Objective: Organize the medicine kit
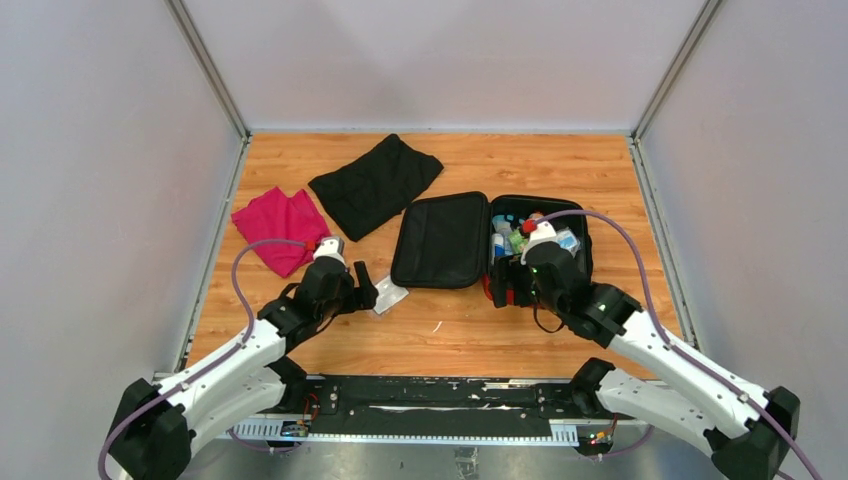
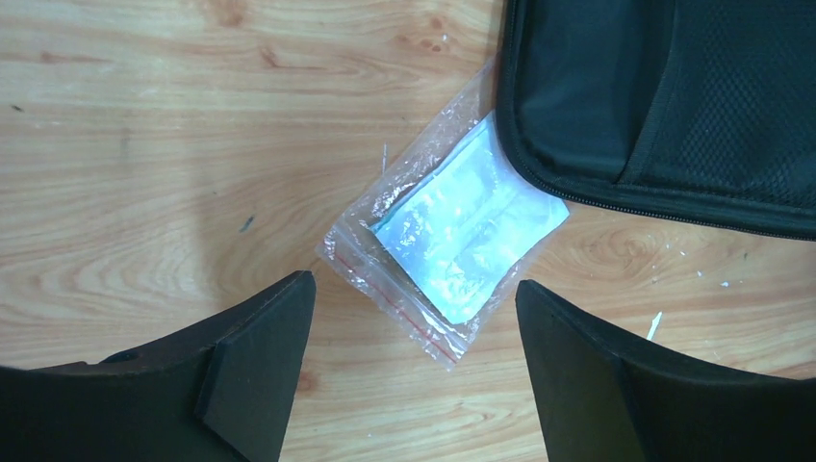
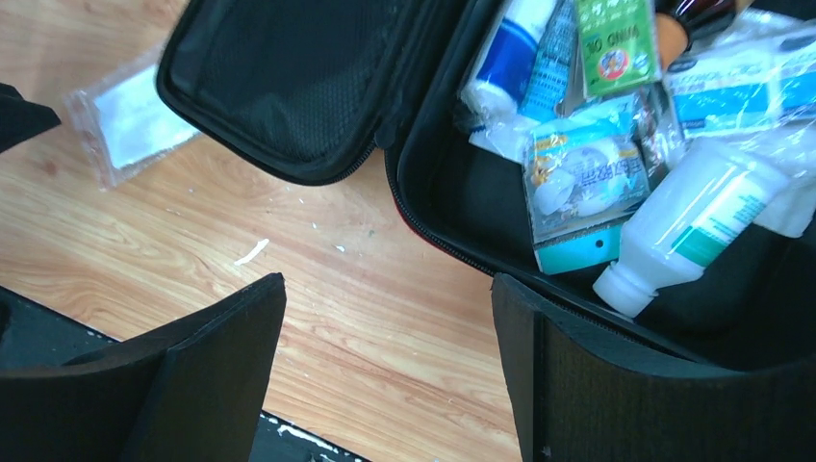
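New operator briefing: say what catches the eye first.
The medicine kit lies open mid-table, right half crammed with bottles and packets. A clear zip bag lies beside its lid, before the open left gripper. A magenta cloth and a black cloth lie far left.

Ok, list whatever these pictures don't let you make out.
Top view: most of the medicine kit's contents, covered by the right arm.
Left wrist view: print on the white packet in the clear zip bag, blurred by crinkled plastic.
Right wrist view: green packet, cut off by the top edge.
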`<state>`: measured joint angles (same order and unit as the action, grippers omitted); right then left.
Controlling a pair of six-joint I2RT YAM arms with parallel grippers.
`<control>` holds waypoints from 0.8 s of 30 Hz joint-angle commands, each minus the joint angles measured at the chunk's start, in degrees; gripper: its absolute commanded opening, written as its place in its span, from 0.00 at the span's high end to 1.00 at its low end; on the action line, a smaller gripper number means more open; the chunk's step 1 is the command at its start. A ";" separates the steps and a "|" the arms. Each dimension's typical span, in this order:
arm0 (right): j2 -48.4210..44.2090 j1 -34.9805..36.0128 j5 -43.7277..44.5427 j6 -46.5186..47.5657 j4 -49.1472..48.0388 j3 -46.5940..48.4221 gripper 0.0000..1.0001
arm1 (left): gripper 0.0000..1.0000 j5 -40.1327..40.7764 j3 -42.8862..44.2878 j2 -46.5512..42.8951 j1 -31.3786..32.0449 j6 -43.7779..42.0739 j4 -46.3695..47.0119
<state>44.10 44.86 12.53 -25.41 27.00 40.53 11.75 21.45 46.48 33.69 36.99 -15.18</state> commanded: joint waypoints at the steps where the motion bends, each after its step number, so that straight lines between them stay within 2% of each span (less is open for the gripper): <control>1: 3.31 -0.69 -3.11 -1.45 -0.02 1.39 0.17 | 0.18 -4.16 -2.71 3.28 -1.50 3.76 7.14; 6: 4.39 -0.67 -3.75 -1.93 -0.41 0.94 0.17 | 0.23 -8.00 -5.68 6.58 -3.36 6.14 12.56; 15: 4.00 -0.68 -3.30 -2.45 -0.81 0.25 0.17 | 0.34 -6.51 -6.42 10.31 -4.16 6.25 12.48; 20: 3.57 -0.66 -2.89 -2.66 -0.81 0.07 0.17 | 0.46 -5.43 -6.54 13.87 -4.16 5.55 14.77; 24: 3.45 -0.68 -2.67 -2.67 -0.81 -0.02 0.17 | 0.62 -4.19 -6.79 15.22 -4.16 4.07 16.47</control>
<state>48.25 44.86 9.47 -27.49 26.52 40.53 5.74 16.14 59.79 29.95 42.52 1.37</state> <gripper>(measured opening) 0.828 0.439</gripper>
